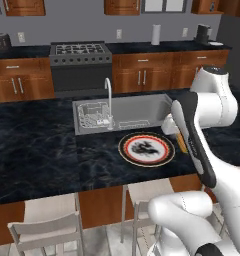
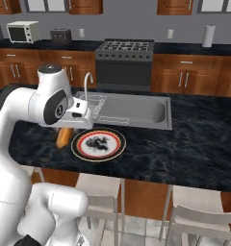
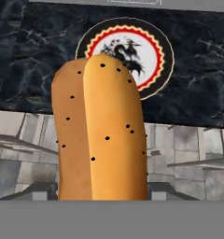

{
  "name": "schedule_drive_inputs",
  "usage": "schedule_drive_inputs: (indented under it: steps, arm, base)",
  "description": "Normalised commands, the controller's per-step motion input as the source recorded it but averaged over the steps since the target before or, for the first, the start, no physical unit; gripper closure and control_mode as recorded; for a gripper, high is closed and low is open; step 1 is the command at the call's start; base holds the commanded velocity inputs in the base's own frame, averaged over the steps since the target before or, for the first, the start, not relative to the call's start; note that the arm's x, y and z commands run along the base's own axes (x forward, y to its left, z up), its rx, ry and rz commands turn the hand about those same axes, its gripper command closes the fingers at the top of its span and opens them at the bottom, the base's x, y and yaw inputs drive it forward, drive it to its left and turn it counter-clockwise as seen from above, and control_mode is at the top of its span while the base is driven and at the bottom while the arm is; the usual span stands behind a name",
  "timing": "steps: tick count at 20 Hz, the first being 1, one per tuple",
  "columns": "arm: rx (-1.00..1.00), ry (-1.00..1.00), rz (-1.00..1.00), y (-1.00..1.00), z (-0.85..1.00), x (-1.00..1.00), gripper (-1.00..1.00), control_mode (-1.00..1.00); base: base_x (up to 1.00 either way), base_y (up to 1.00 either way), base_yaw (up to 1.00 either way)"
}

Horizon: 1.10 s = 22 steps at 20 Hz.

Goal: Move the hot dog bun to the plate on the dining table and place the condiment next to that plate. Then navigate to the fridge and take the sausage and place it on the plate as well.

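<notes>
Hand view, end effector [image 3: 102,198] gripping hot dog bun [image 3: 101,130], beside plate [image 3: 153,44]

The hot dog bun [image 3: 100,130], tan-orange with small dark specks and a split along its length, is held off the dining table [image 1: 37,150] near its front edge, beside the plate [image 1: 146,149]. The plate lies flat and bare in front of the sink.
</notes>
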Motion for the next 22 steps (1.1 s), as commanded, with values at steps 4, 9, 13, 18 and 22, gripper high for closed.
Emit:
schedule_drive_inputs:
  steps: [4,9,13,18,22]
  arm:
    - [0.00,0.17,0.00,0.00,-0.54,0.75,1.00,-1.00]
    - [0.00,0.10,-0.01,0.00,-0.42,0.57,1.00,-1.00]
    - [0.00,0.08,0.00,0.00,-0.47,0.58,1.00,-1.00]
    - [0.00,0.08,0.00,0.00,-0.48,0.60,1.00,-1.00]
    - [0.00,0.05,0.00,0.00,-0.48,0.55,1.00,-1.00]
  base:
    - [0.00,0.00,0.00]
    - [0.00,0.00,0.00]
    - [0.00,0.00,0.00]
    - [0.00,0.00,0.00]
    - [0.00,0.00,0.00]
